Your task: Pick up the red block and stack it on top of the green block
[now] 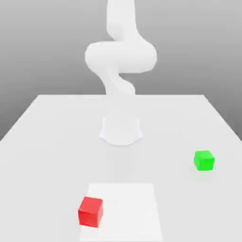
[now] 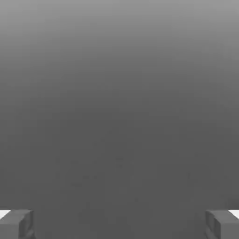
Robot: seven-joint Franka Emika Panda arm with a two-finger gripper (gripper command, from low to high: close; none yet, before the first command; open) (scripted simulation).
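Observation:
The red block (image 1: 90, 211) is a small bright red cube resting on the table near its front, on the left edge of a paler square patch. The green block (image 1: 204, 160) is a cube of like size, standing alone on the table toward the exterior view's right and farther back. In the hand view my gripper (image 2: 119, 224) is open, its two grey fingertips (image 2: 16, 224) set wide apart with nothing between them, facing a plain grey backdrop. The white arm (image 1: 121, 61) rises from its base at the table's middle.
The white table (image 1: 47, 142) spans the view, with a paler square patch (image 1: 127, 208) at its front centre. The arm's round base (image 1: 121, 130) stands in the middle, behind both blocks.

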